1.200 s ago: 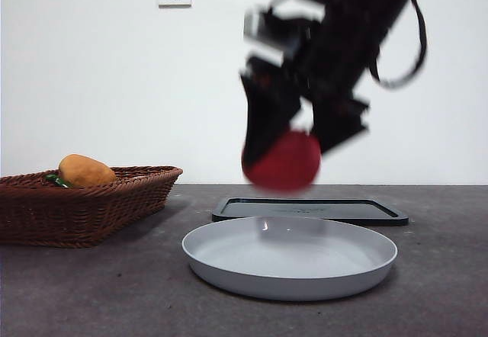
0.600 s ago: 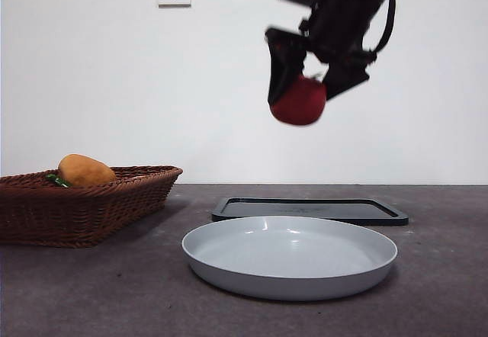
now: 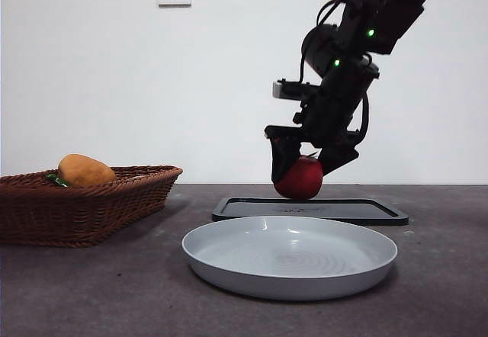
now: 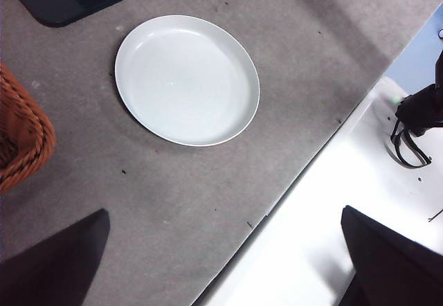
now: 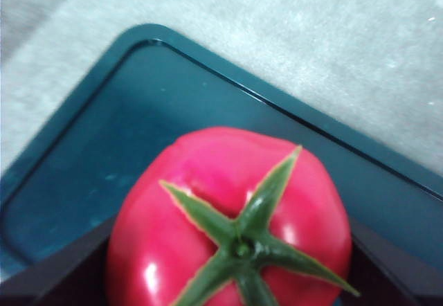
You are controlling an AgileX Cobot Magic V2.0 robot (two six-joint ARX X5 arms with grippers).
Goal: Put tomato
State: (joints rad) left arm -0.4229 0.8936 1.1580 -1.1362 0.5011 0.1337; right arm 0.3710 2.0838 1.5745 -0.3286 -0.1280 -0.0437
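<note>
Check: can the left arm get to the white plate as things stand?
Probably yes. The left gripper hangs open high over the bench edge, nothing between it and the white plate; the right gripper holds the tomato over the black tray behind.

- The right pincer [image 3: 303, 171] is clamped on the tomato [image 3: 299, 178] low over the dark tray [image 3: 381, 212]; its arm slants down from the upper right and blocks that side above the tray.
- The white plate [image 3: 290, 257] lies on the bench [image 3: 442, 291] in front of the tray, shallow and bare, open from above.
- The wicker basket [image 3: 84, 203] stands at the left, well apart from the plate, an orange fruit [image 3: 85, 171] rising above its rim.
- Bare bench lies between basket and plate, and right of the plate.
- The left pincer [image 4: 221, 264] hangs high over the bench edge, jaws wide apart, away from everything.
</note>
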